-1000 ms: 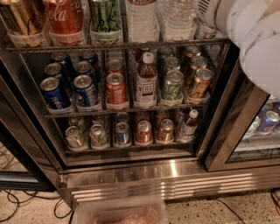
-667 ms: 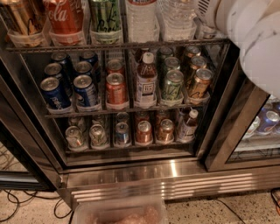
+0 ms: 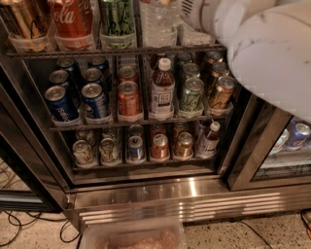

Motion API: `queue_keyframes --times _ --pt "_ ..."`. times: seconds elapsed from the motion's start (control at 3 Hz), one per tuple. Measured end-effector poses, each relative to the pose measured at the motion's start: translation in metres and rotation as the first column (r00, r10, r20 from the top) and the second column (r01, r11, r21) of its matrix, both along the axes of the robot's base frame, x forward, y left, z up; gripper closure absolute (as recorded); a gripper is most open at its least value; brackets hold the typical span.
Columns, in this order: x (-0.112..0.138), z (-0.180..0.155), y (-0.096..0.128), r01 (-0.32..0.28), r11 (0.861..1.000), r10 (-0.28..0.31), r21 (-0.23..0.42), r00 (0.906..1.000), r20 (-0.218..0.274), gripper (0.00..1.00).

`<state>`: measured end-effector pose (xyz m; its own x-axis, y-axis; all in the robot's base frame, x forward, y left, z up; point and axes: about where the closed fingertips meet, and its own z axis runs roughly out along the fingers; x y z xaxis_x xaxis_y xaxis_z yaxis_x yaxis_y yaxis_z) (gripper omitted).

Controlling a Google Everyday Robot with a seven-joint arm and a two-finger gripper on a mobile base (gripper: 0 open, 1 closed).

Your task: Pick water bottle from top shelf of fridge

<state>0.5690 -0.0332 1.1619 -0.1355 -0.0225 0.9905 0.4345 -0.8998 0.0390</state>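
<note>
The fridge (image 3: 160,194) stands open in front of me, with a dark frame and a shiny ribbed steel base. The top shelf (image 3: 116,50) is the highest wire rack in view. On it stands the lower part of a clear ribbed water bottle (image 3: 158,24); its cap and label are cut off by the top edge. A second clear bottle (image 3: 192,35) stands to its right, partly behind my arm. My white arm (image 3: 272,53) comes in from the upper right. The gripper (image 3: 190,10) is at the top edge, beside the clear bottles.
The top shelf also holds a gold can (image 3: 26,22), a red cola can (image 3: 73,22) and a green can (image 3: 117,22). Lower racks hold several cans and two brown-drink bottles (image 3: 162,90). A clear bin (image 3: 131,238) and cables (image 3: 19,228) lie on the floor.
</note>
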Motion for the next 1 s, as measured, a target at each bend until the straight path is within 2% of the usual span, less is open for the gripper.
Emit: queue_keyframes --times 0.33,0.67,1.0 --pt "-0.008 -0.019 0.043 -0.085 0.996 0.086 0.024 0.9946 -0.058 1.00" --pt "-0.037 -0.037 0.033 -0.096 0.995 0.099 0.039 0.9912 -0.088 1.00" --pt "-0.066 -0.059 -0.006 -0.062 0.994 0.076 0.094 0.9850 -0.155 1.00"
